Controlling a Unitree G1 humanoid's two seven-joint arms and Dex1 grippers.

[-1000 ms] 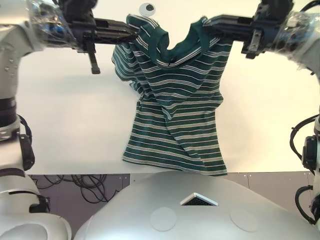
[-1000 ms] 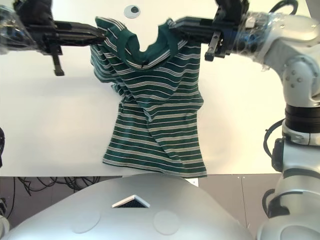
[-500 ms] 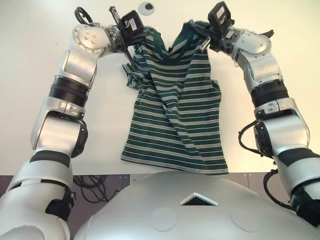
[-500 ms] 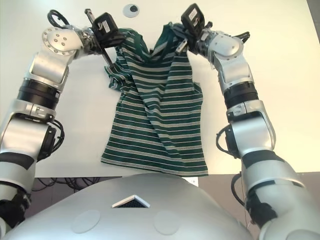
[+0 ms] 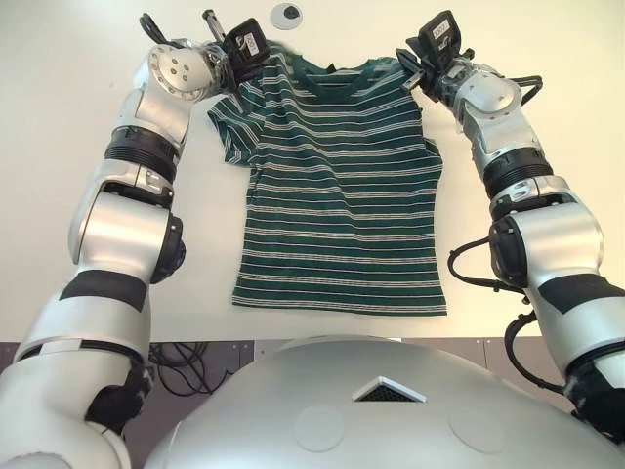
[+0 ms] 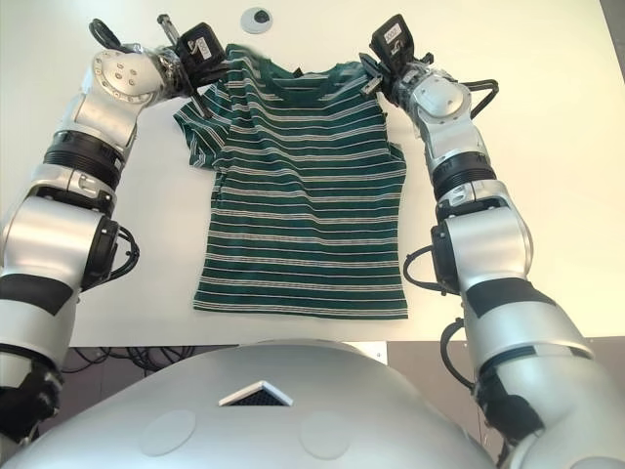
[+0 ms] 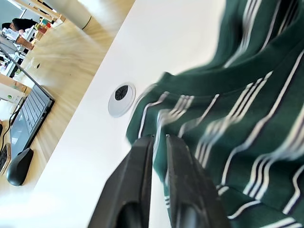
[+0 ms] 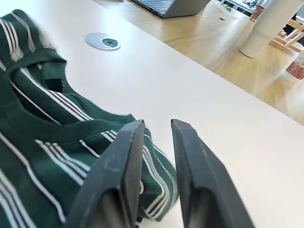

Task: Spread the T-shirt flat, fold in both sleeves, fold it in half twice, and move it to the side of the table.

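Note:
The green T-shirt with white stripes (image 5: pixel 337 205) lies spread on the white table (image 5: pixel 39 195), collar toward the far edge and hem near the front edge. Its left sleeve (image 5: pixel 229 132) is rumpled and partly folded. The right sleeve looks tucked under. My left gripper (image 5: pixel 259 61) is at the left shoulder; in the left wrist view its fingers (image 7: pixel 142 161) are slightly open, letting go of the striped fabric (image 7: pixel 228 109). My right gripper (image 5: pixel 412 73) is at the right shoulder, with its fingers (image 8: pixel 123 156) opening to let the fabric go.
A round grey cable grommet (image 5: pixel 286 13) sits in the table just beyond the collar. Bare table stretches to both sides of the shirt. The hem lies close to the table's front edge (image 5: pixel 146 339). A wooden desk with a laptop (image 8: pixel 166 5) stands beyond the table.
Both grippers have carried the shoulders farther away and down to the table. The shirt, hanging bunched before, now lies flat with its collar stretched wide.

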